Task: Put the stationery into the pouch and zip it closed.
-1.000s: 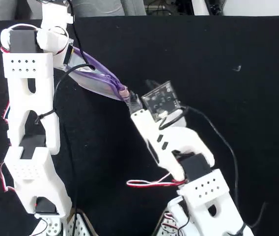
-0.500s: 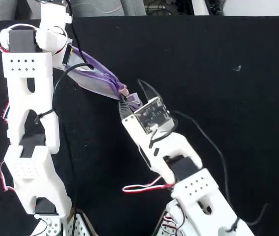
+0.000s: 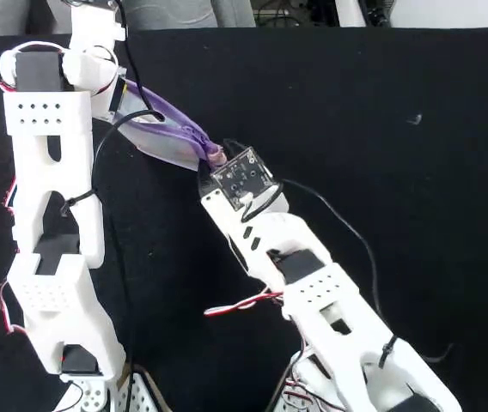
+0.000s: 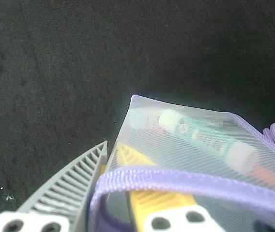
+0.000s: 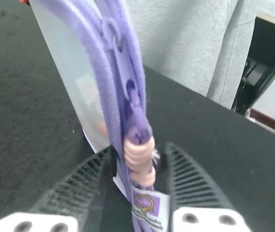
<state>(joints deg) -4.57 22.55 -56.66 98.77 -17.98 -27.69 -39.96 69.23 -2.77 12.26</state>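
Observation:
A clear mesh pouch (image 3: 162,129) with purple zipper tape hangs off the black table, held at its far-left end by my left gripper (image 3: 117,96). In the left wrist view that gripper (image 4: 112,147) is shut on the pouch (image 4: 210,159), its yellow finger showing through the mesh. A teal pen (image 4: 200,137) lies inside. My right gripper (image 3: 215,163) is at the pouch's other end. In the right wrist view it (image 5: 139,150) stands open, with its black fingers on either side of the pink zipper pull (image 5: 137,157) and small gaps at each side.
The black tablecloth (image 3: 381,129) spreads to the right and in front of the arms. A person in grey trousers is behind the table's far edge. Red and white wires (image 3: 235,305) loop beside the right arm.
The right gripper moved forward and left until its fingers straddle the zipper pull. The left arm and the pouch stayed still.

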